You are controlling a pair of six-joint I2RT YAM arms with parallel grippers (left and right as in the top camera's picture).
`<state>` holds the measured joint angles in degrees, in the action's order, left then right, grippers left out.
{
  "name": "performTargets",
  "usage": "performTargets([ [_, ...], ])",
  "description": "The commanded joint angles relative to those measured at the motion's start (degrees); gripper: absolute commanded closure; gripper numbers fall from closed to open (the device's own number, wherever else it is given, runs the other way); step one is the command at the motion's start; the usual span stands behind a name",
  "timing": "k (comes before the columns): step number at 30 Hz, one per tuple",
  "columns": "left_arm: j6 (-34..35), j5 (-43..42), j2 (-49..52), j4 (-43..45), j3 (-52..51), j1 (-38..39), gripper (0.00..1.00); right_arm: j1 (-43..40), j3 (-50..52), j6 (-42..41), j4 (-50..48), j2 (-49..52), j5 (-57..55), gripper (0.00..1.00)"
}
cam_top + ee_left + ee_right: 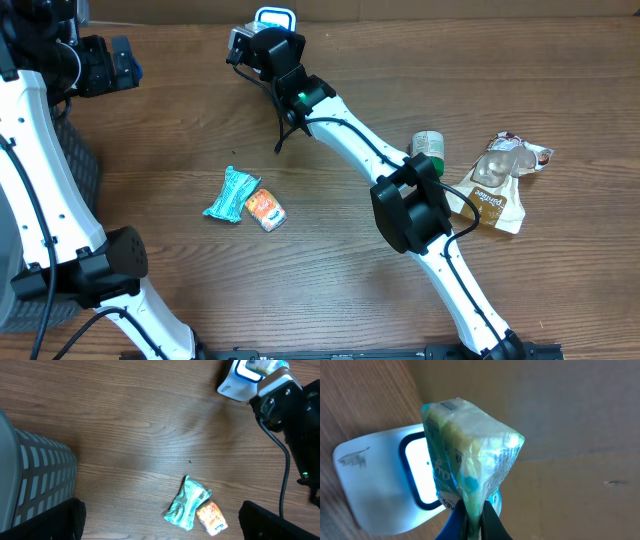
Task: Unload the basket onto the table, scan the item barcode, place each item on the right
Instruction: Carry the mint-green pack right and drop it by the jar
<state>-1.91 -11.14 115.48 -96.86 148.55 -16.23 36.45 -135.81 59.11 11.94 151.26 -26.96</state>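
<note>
My right pincer (pixel 475 512) pinches a packet (pixel 470 450) right before the scanner (pixel 375 485) at twelve o'clock. My left pincer (pixel 120 62) hangs spread at ten. Wrapper (pixel 231 194) and sachet (pixel 266 210) touch toward nine; can (pixel 429 145) and pouch (pixel 505 175) at three.

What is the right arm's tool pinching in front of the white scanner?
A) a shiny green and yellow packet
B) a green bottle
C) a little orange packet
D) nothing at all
A: in the right wrist view the right tool is shut on the bottom edge of a shiny green and yellow packet, held up in front of the lit scanner.
</note>
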Motion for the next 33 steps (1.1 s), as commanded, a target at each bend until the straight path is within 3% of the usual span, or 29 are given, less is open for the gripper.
performTargets([
  [1,-0.7,-0.04,-0.74,0.07,0.81,0.17,0.0,-0.2,-0.7,1.2,0.22,-0.68,0.94,0.96],
  [10,-0.7,-0.04,-0.74,0.07,0.81,0.17,0.0,0.04,-0.72,-0.87,0.79,-0.98,-0.24,0.96],
  [17,-0.7,-0.07,-0.74,0.07,0.81,0.17,0.0,0.02,-0.72,-11.58,7.48,-6.34,0.22,0.96],
  [21,-0.7,-0.04,-0.74,0.07,0.79,0.17,0.0,0.02,-0.72,-19.58,14.49,-12.11,6.56,0.96],
  [26,-0.7,-0.07,-0.74,0.07,0.81,0.17,0.0,-1.57,-0.72,-38.29,28.92,-22.08,20.28,0.96],
  [28,-0.7,-0.04,-0.74,0.07,0.81,0.17,0.0,-3.28,-0.72,-45.62,37.57,-26.95,30.56,0.96],
  [29,-0.7,-0.04,-0.74,0.07,0.81,0.17,0.0,-4.07,-0.72,-47.39,40.76,-28.61,34.05,0.96],
  [31,-0.7,-0.04,-0.74,0.07,0.81,0.17,0.0,-8.94,-0.72,-49.51,56.76,-34.82,48.92,0.96],
  [33,-0.7,-0.04,-0.74,0.07,0.81,0.17,0.0,-11.23,-0.72,-49.48,63.19,-36.41,51.25,0.96],
])
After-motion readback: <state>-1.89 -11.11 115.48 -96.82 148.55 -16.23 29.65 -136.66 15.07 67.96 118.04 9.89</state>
